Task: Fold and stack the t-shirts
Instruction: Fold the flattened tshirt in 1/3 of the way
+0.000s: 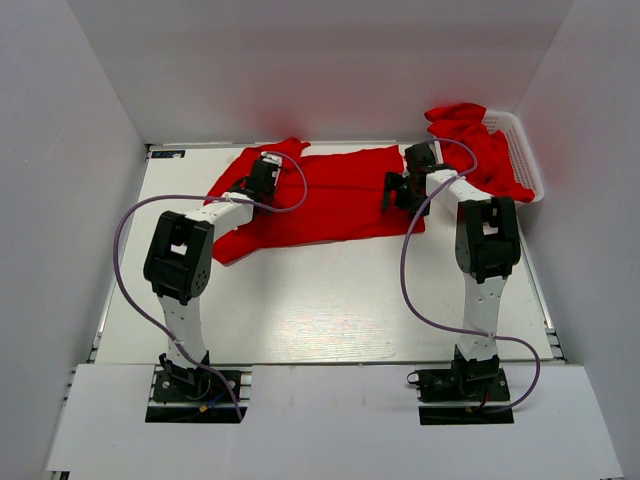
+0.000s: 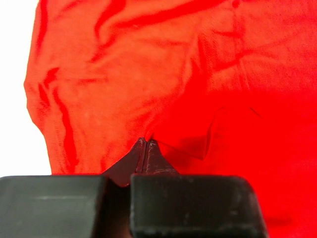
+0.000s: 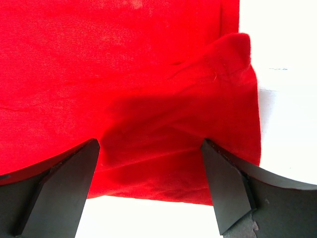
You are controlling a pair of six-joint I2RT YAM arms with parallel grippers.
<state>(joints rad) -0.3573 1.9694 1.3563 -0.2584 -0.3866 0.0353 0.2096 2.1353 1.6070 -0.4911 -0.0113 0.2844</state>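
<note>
Left wrist view: left tool (image 2: 146, 143) clamps the plain red cloth t-shirt (image 2: 173, 74) for folding; right tool (image 3: 150, 146) gapes, empty.

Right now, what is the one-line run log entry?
left pincer: shut on t-shirt | right pincer: open above t-shirt edge

Left robot arm (image 1: 180, 260) & right robot arm (image 1: 487, 240): white plastic links w/ chunky black joint housings. Thin purple cable (image 1: 115, 255) loops along each, from black base block (image 1: 190, 385) to wrist. Right gripper's fingers (image 3: 64, 188) matte black, wedge-shaped w/ bevelled tips.
</note>
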